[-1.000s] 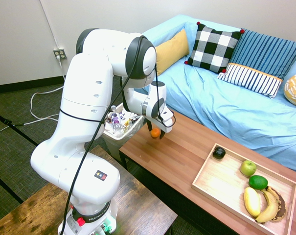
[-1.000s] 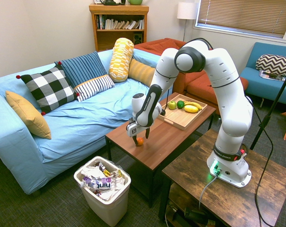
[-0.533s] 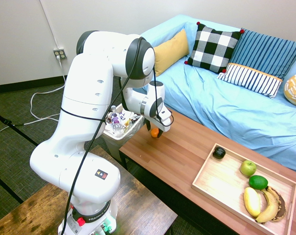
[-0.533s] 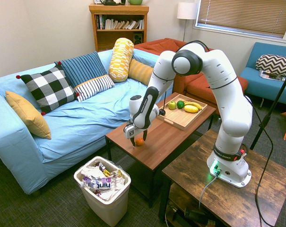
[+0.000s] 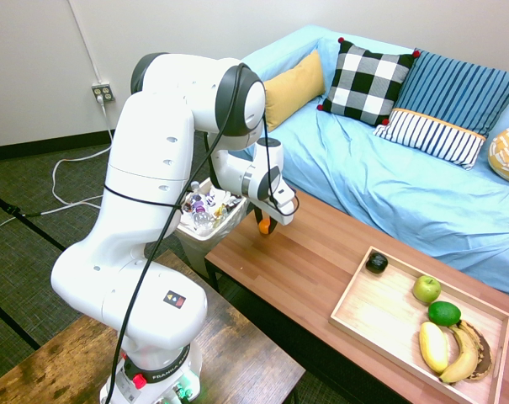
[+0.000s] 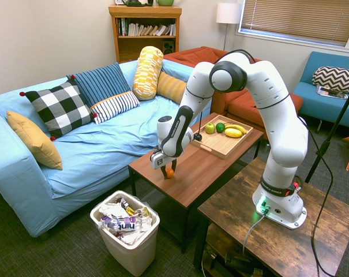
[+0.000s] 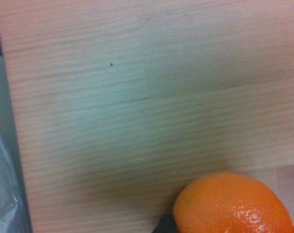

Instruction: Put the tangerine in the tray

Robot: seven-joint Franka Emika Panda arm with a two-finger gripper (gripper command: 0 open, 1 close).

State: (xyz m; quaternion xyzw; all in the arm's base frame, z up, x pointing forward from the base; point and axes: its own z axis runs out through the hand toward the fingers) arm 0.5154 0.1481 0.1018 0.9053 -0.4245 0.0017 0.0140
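One white two-finger gripper (image 5: 264,226) sits left of centre in the first exterior view, its jaws closing on the small round bright-orange tangerine (image 5: 263,225), which rests at the near left end of the long brown wooden coffee table (image 5: 321,269), close to that end's edge. The fruit lies there, I judge, because it has yet to be carried: the grip is only now being taken and the tangerine seems to sit on the wood, not lifted. In the wrist view the tangerine (image 7: 233,204) fills the lower right of the frame against bare wood grain. The white arm bends over from its base at lower left, elbow high, forearm sloping down so the claw points straight down at the tabletop. Further right, at the lower right of the frame, the large shallow rectangular pale-wood tray (image 5: 376,311) waits well apart from the gripper, holding a green apple (image 5: 426,289), a green lime (image 5: 444,313) and yellow bananas (image 5: 449,349) toward its right side, so its left part is mostly bare for the tangerine.
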